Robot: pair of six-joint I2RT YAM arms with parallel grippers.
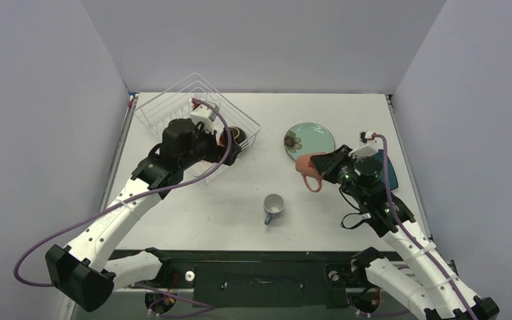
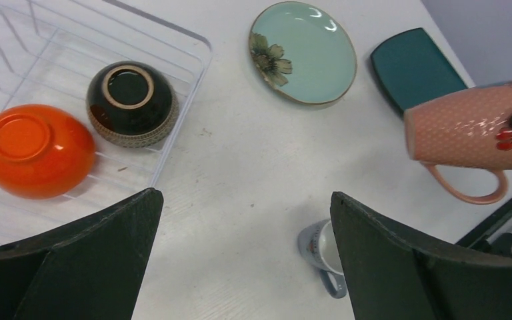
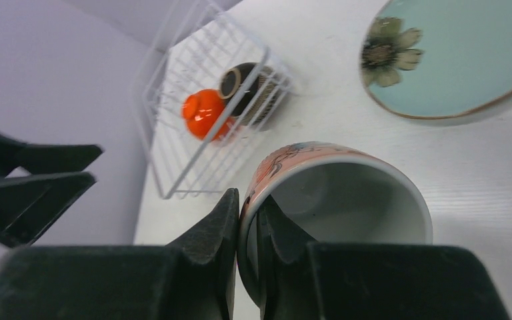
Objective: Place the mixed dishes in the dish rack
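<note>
Currently dimpled pink mug [image 2: 467, 130] sideways, base toward rack [image 2: 193, 40], handle down; right gripper [image 3: 248, 220] pinches rim, left gripper [image 2: 243, 197] agape.

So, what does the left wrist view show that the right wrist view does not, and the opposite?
Only the left wrist view: the grey-blue mug, the dark-teal plate and the handle of the pink mug. Only the right wrist view: the right claw pinching that mug's rim, and its pale inside. Both: the orange-red bowl and brown bowl upside down in the dish rack, and the flower plate.
</note>
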